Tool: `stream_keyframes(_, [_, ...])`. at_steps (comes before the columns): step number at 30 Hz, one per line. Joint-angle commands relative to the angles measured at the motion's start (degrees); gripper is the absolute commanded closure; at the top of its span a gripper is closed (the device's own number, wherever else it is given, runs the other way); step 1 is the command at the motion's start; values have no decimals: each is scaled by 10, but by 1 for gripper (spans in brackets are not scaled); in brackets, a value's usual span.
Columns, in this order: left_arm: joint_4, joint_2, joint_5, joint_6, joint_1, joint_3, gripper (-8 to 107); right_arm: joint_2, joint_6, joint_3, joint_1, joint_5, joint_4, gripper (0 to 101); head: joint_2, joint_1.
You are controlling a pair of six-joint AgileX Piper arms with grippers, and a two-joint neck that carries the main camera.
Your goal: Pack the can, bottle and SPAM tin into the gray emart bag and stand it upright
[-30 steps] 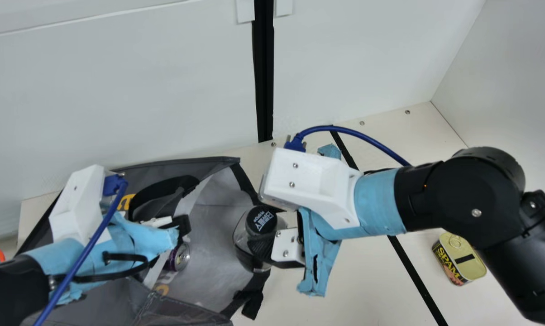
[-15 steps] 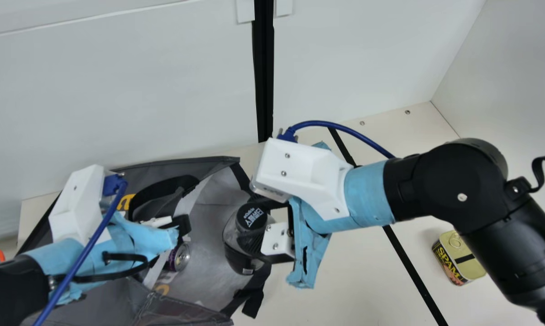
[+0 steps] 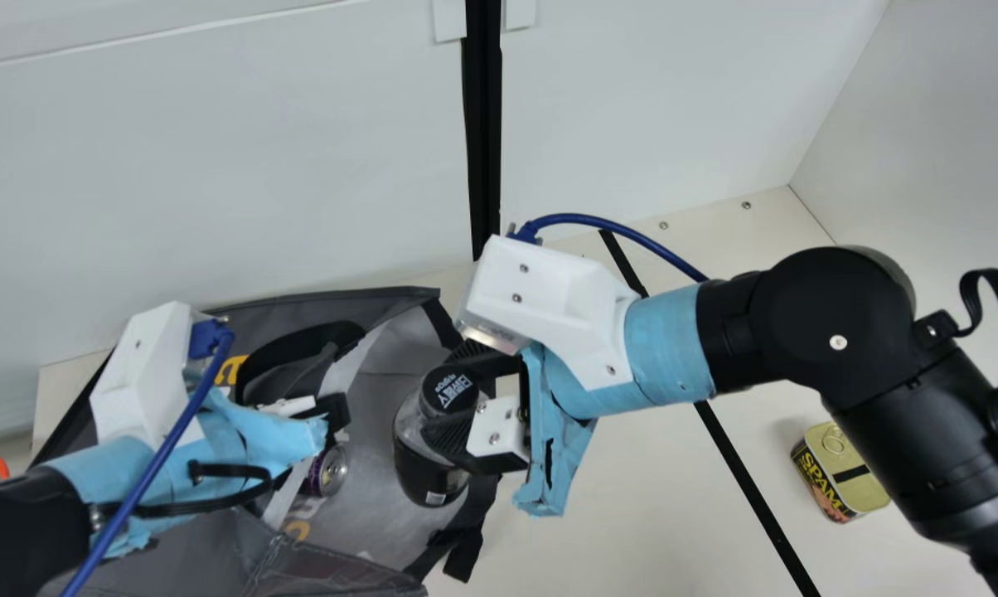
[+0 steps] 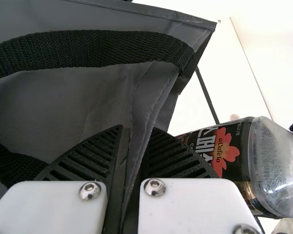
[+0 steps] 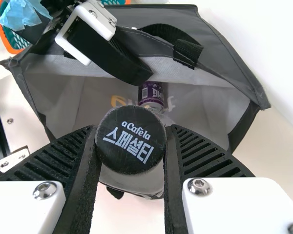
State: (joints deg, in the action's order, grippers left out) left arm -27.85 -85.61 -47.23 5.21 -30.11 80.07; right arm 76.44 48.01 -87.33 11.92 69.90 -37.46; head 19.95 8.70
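Left tool [image 3: 333, 410] pinches the bag [image 3: 375, 506], right tool [image 3: 449, 394] the white-lettered bottle [image 3: 420, 479]; "SPAM" marks the tin [image 3: 865, 492].

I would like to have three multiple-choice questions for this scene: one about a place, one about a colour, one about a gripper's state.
1. Where is the SPAM tin?
A) inside the gray bag
B) on the table
C) on top of the bottle

2. Which colour is the bottle's cap?
A) black
B) white
C) red

3. How is the left gripper?
A) open
B) shut on the bottle
C) shut on the bag's edge

Key:
1 B: the main view shows it outside the bag.
2 A: the right wrist view shows it from above.
3 C: the left wrist view shows fabric between its fingers.
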Motion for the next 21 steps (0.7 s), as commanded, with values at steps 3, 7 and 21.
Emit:
stream_keyframes(3, [0, 0, 0, 0, 0, 0, 107, 3, -1, 5, -4, 0, -9, 101, 0, 13])
stream_keyframes(7, [0, 0, 0, 0, 0, 0, 107, 6, -3, 11, -8, 0, -16, 101, 0, 13])
stream_keyframes(21, [0, 0, 0, 0, 0, 0, 107, 29, 5, 24, -30, 0, -37, 101, 0, 13])
